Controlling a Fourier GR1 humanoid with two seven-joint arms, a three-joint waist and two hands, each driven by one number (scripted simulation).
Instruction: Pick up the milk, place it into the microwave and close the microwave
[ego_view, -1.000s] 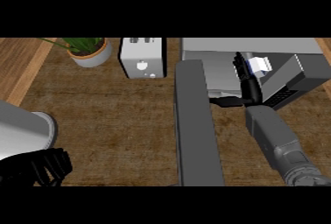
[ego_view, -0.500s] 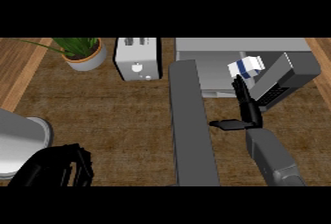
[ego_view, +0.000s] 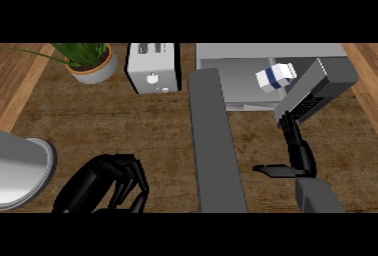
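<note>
While milk (ego_view: 275, 78) sits tilted inside the microwave (ego_view: 251, 52), the microwave door (ego_view: 216, 145) is wide open, swung out over the counter (ego_view: 111, 125). Right hand (ego_view: 295, 145) is released, fingers straight, tips near the microwave's right side panel. Left hand (ego_view: 103, 185) low left, fingers curled, holding nothing. Toaster (ego_view: 153, 67) and potted plant (ego_view: 90, 60) behind.

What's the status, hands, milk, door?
Right hand open, fingers at microwave front. Left hand idle, low. Milk inside. Door open.
</note>
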